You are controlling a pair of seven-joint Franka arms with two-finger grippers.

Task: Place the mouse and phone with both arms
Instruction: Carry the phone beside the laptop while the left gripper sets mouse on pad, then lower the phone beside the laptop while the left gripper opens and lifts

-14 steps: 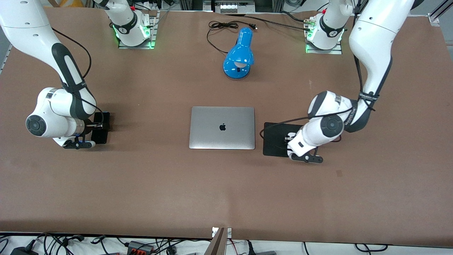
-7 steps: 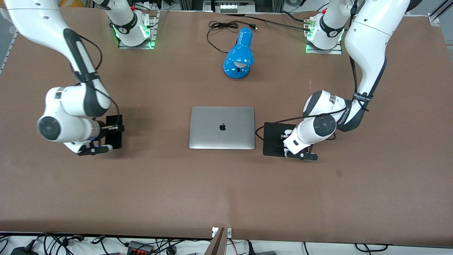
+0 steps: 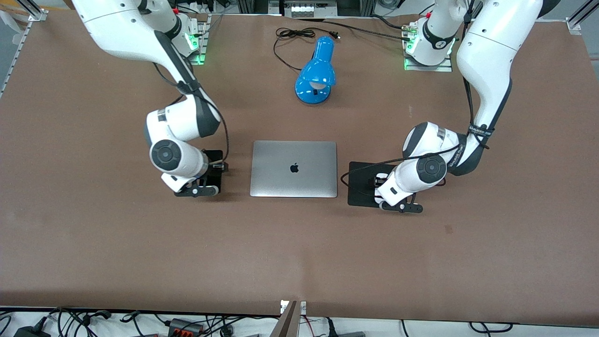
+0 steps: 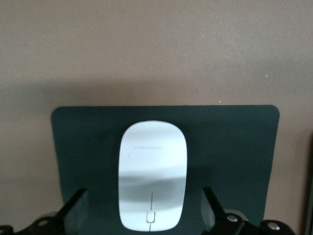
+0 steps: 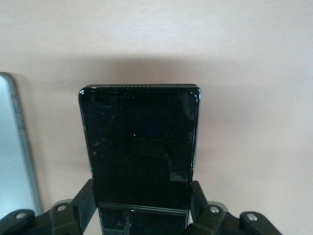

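Note:
The white mouse (image 4: pixel 153 181) lies on the black mouse pad (image 4: pixel 234 147), beside the laptop toward the left arm's end of the table. My left gripper (image 4: pixel 144 200) is low over the pad (image 3: pixel 360 187), open, one finger on each side of the mouse with a gap on both sides. In the front view the left hand (image 3: pixel 398 187) hides most of the mouse. My right gripper (image 5: pixel 142 196) is shut on the black phone (image 5: pixel 139 142), clamping its long edges. It holds the phone (image 3: pixel 215 178) low over the table, beside the laptop toward the right arm's end.
A closed silver laptop (image 3: pixel 294 168) lies mid-table between the two hands; its edge shows in the right wrist view (image 5: pixel 14 147). A blue desk lamp (image 3: pixel 316 75) with a black cord (image 3: pixel 290 35) lies farther from the front camera than the laptop.
My right arm has carried the phone from the right arm's end of the table to just beside the laptop. My left hand has shifted only slightly over the mouse pad.

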